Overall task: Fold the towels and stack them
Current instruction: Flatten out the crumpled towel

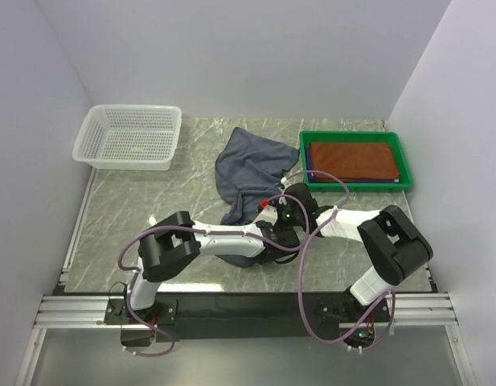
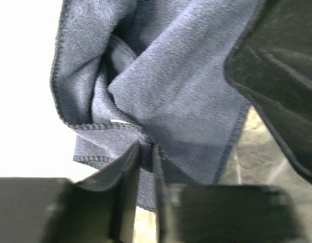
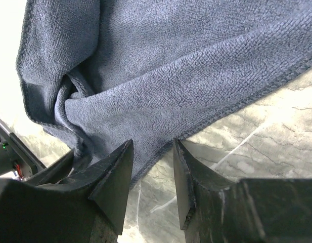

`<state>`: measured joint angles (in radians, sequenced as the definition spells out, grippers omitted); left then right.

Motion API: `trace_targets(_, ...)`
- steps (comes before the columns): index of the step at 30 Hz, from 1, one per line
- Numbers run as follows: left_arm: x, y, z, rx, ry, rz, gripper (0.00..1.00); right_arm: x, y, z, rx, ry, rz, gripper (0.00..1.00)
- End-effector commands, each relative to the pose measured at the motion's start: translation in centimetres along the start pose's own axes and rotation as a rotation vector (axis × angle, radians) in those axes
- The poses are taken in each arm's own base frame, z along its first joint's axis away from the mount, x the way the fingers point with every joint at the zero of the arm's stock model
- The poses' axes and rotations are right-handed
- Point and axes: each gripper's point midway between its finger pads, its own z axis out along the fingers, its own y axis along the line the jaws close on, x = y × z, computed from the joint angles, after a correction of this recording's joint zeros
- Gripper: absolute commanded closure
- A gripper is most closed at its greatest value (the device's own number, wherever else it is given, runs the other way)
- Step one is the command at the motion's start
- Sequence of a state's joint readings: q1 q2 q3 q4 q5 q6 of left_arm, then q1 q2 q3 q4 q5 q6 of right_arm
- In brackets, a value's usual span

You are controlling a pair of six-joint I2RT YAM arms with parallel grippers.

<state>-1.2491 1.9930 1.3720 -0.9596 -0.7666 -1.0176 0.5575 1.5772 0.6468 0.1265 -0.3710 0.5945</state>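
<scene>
- Grey-blue is the cloth in play: the grey-blue terry towel [image 1: 252, 165] lies crumpled mid-table on the grey marbled table [image 1: 135, 217]. It's bunched & twisted, not flat, and well apart from the white basket but right next to the green tray.
- The white mesh plastic basket [image 1: 123, 161] sits far left. The green plastic tray [image 1: 356, 135] sits far right.
- The tray holds a folded rust-brown towel [image 1: 350, 161], w/ a darker cloth edge showing beneath it on the left, prob. another folded one.
- left claw [image 2: 144, 157]: clenched on the grey-blue towel's stitched hem. The jaws are nearly together w/ cloth pinched btwn them.
- right claw [image 3: 152, 144]: released. The jaws stand apart, straddling the same towel's edge, w/ table showing btwn them lower down. No pinch yet.
- From above, both claws sit close together at the towel's near side.
- Step in hand, my read: taking the loose towel by one edge so it can be spread out. The fold itself isn't begun, and stacking on the tray comes after.
- Nxt move calls for the right claw to close on the hem just beside the left's pinch.
- After that, the two need to part along that edge toward the corners, lift, & lay the cloth flat.
- Watch the twist near the pinch. Grabbing 2 layers there would likely keep the towel bunched instead of opening it.
</scene>
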Motion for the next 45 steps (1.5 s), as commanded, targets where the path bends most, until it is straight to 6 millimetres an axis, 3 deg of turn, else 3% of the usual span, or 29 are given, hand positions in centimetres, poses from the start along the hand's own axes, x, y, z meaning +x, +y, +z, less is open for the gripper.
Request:
trace_targets(1,-1.0,0.7,-0.4,-0.052,-0.053,0.022,0.9,-0.1,0.2,0.4,-0.015,-0.004,-0.001,0.56)
trace_targets(4,-1.0,1.5,-0.4,-0.074,-0.063,0.016,0.99,0.0,0.2,0.5,-0.015,0.0,-0.001,0.56)
trace_targets(7,-1.2,3.4,-0.4,-0.115,-0.068,0.001,0.99,0.1,-0.2,0.5,0.003,0.006,-0.002,0.55)
trace_targets(11,-1.7,8.6,0.9,-0.209,-0.042,-0.076,0.99,0.2,-0.7,0.6,0.032,0.008,0.001,0.56)
trace_targets(12,-0.9,10.1,1.4,-0.232,-0.018,-0.075,0.99,0.0,-0.8,0.5,0.037,0.005,0.001,0.56)
trace_targets(14,-1.8,12.7,2.0,-0.23,-0.004,-0.172,0.99,-0.2,-1.2,0.5,0.062,-0.001,-0.008,0.56)
trace_targets(15,-1.2,14.0,2.0,-0.213,0.022,-0.181,0.99,-0.3,-1.1,0.4,0.066,-0.004,-0.014,0.56)
trace_targets(17,-1.7,15.5,3.2,-0.187,0.044,-0.275,0.99,-0.3,-1.1,0.1,0.087,-0.004,-0.038,0.55)
trace_targets(18,-0.9,16.3,3.7,-0.18,0.07,-0.257,0.99,-0.7,-0.8,-0.1,0.092,-0.014,-0.052,0.55)
trace_targets(22,-0.7,17.0,4.6,-0.076,0.128,-0.354,0.99,-0.7,0.6,-0.9,0.141,-0.008,-0.167,0.56)
trace_targets(23,-0.8,17.4,5.2,-0.072,0.138,-0.379,0.99,-0.6,2.4,-0.9,0.123,-0.005,-0.219,0.56)
trace_targets(24,-0.1,17.6,5.6,-0.063,0.164,-0.373,0.99,-0.7,2.8,-0.9,0.144,-0.014,-0.249,0.56)
trace_targets(25,0.3,17.8,5.8,-0.052,0.183,-0.383,0.99,0.1,2.9,-1.0,0.161,0.017,-0.279,0.55)
trace_targets(26,0.7,18.1,6.2,-0.035,0.218,-0.411,0.99,0.0,4.2,-1.0,0.15,0.019,-0.311,0.56)
trace_targets(27,1.1,18.4,6.5,-0.027,0.227,-0.419,0.99,1.1,5.2,-0.7,0.148,0.045,-0.359,0.56)
trace_targets(29,1.4,19.1,6.8,-0.025,0.251,-0.451,0.99,2.6,5.4,-0.5,0.178,0.097,-0.424,0.56)
trace_targets(30,1.4,19.4,6.8,-0.02,0.253,-0.455,0.99,3.5,6.9,-0.5,0.16,0.11,-0.471,0.56)
trace_targets(35,1.3,21.4,7.5,-0.028,0.285,-0.509,0.99,6.7,8.4,0.4,0.164,0.228,-0.586,0.64)
trace_targets(38,1.6,22.0,8.0,-0.018,0.306,-0.531,0.99,8.8,8.1,0.9,0.174,0.308,-0.626,0.77)
trace_targets(42,2.1,22.2,8.3,-0.017,0.327,-0.544,0.99,11.7,7.2,1.1,0.174,0.425,-0.661,0.78)
trace_targets(45,2.1,22.3,8.0,-0.007,0.329,-0.556,0.99,13.6,5.9,0.1,0.195,0.509,-0.649,0.8)
